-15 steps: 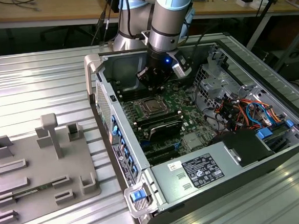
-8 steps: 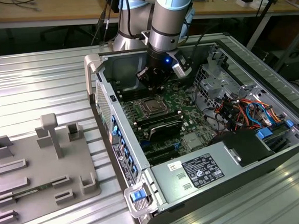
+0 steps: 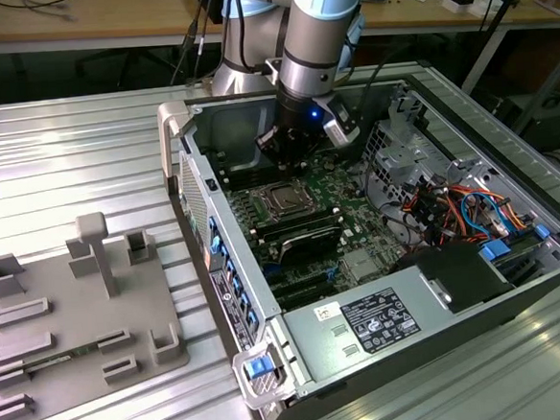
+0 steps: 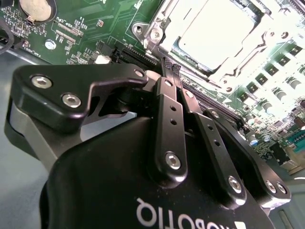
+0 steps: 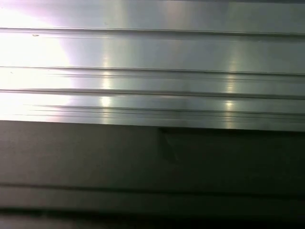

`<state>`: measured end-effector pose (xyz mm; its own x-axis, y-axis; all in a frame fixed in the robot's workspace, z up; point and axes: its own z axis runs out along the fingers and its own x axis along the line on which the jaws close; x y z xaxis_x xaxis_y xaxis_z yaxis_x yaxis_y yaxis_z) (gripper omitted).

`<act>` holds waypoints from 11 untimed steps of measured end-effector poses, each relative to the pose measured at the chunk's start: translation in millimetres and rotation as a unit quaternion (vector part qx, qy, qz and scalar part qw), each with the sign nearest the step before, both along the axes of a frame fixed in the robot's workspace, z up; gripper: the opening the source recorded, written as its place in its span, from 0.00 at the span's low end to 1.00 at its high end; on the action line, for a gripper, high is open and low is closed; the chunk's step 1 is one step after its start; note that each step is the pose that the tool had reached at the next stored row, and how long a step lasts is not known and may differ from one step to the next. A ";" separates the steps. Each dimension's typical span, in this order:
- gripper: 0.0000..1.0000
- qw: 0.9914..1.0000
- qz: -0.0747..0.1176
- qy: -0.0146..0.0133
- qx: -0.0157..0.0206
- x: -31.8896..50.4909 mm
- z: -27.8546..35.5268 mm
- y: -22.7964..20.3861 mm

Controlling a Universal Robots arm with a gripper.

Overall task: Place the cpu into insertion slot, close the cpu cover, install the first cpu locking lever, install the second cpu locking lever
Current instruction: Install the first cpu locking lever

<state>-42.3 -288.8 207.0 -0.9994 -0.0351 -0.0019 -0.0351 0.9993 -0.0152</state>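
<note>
**Clenched claw at the socket's edge, chip seated under its frame**

The open computer case (image 3: 399, 259) lies on the ribbed metal surface (image 3: 66, 167), and the arm reaches down into it near the case's far wall. The insertion slot (image 3: 284, 202) sits on the green board, just in front of the claw (image 3: 290, 140).

In the second wrist view the cpu (image 4: 214, 33) lies flat in the slot, its pale metal top bright. The cpu cover (image 4: 267, 40) appears to be down around it, level with the chip. The claw is clenched: its fingertips (image 4: 167, 71) meet with nothing visible between them. They stand right at the socket's corner, touching it or just off it; I cannot tell which. I cannot pick out either locking lever with certainty.

From this, the work looks to be at the lever stage. Closed tips act as a single pusher, so they should bear on the lever's bar, not on the frame or the chip. The push should follow the lever's arc with modest force, since small board parts crowd the socket. The cover must sit flat, or the lever is unlikely to catch.

A grey fixture tray (image 3: 76, 320) rests near the surface's near corner on the exterior view's left, well apart from the case's socket.
</note>
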 end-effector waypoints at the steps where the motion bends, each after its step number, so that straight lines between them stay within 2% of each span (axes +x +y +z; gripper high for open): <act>1: 0.11 1.000 0.000 0.000 0.000 0.0 -0.1 -0.1; 11: 0.11 1.000 0.000 0.000 0.000 0.3 -0.6 -0.4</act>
<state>-42.0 -289.2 206.4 -0.9994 -0.0352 -0.0017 -0.0352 0.9993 -0.0155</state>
